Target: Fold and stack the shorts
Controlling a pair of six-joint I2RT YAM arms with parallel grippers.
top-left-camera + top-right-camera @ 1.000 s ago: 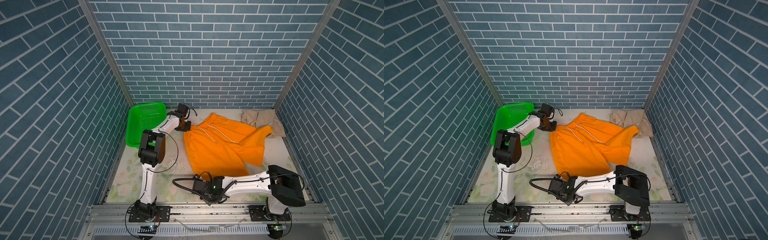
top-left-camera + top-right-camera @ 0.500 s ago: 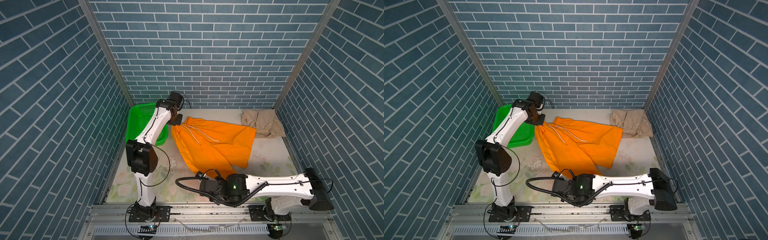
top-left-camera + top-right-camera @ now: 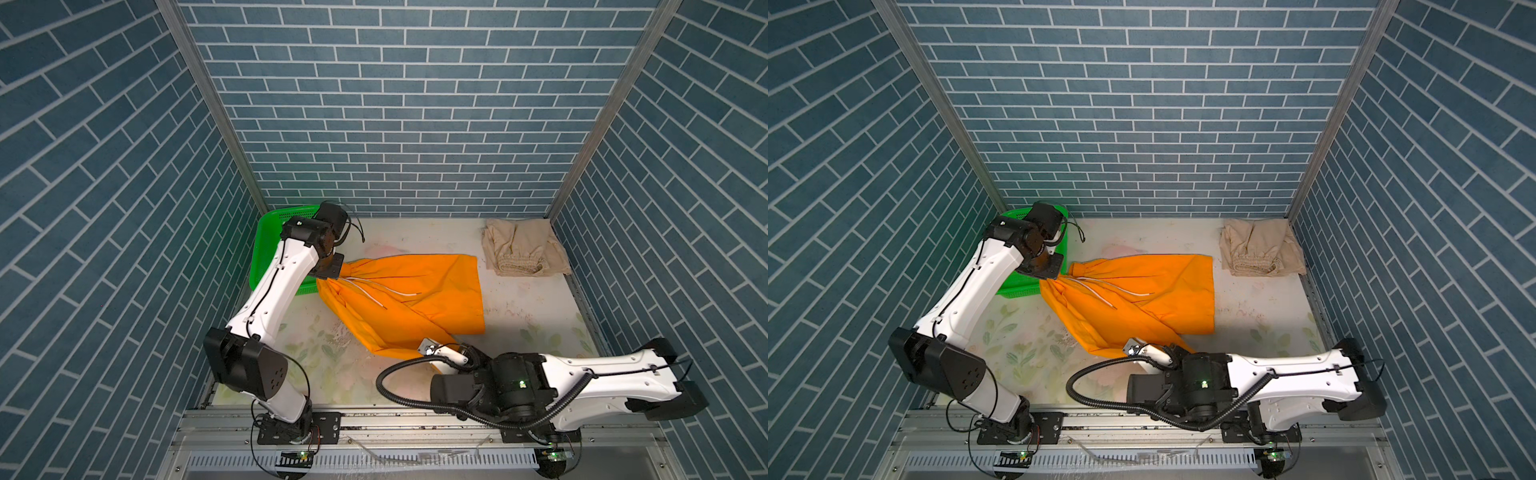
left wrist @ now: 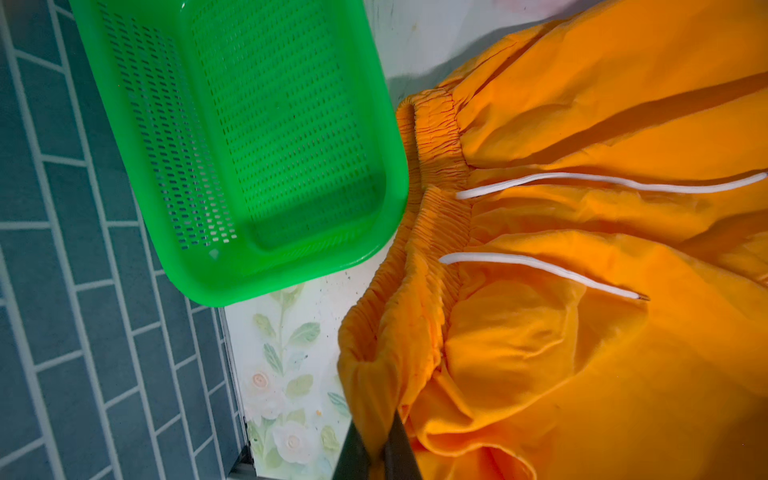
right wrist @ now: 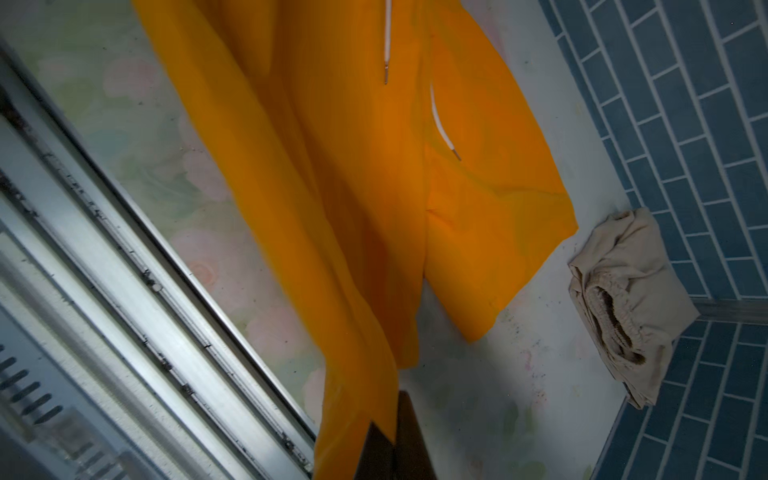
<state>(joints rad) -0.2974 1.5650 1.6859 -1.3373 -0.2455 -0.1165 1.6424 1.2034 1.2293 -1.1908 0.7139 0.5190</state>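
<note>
Where the scene lies nearest the front rail, the right arm (image 3: 582, 382) stretches high over the surface (image 3: 532, 316), well apart from the green basket (image 3: 262, 253). Its jaws are clenched on a leg end of the orange shorts (image 3: 415, 299), the cloth pinched between them in the right wrist view. From that hem the garment runs slantwise up to the basket, partly raised off the surface, with two white drawstring ends (image 4: 582, 180) lying loose on its front. The gathered waistband (image 4: 436, 174) ends just beside the basket's rim. There the left arm (image 3: 282, 286) passes over the basket, and its jaws grasp a fold of the waistband. Farthest back, the beige shorts (image 3: 519, 249) lie bunched against the rear wall, in the corner opposite the basket and well apart from it.
</note>
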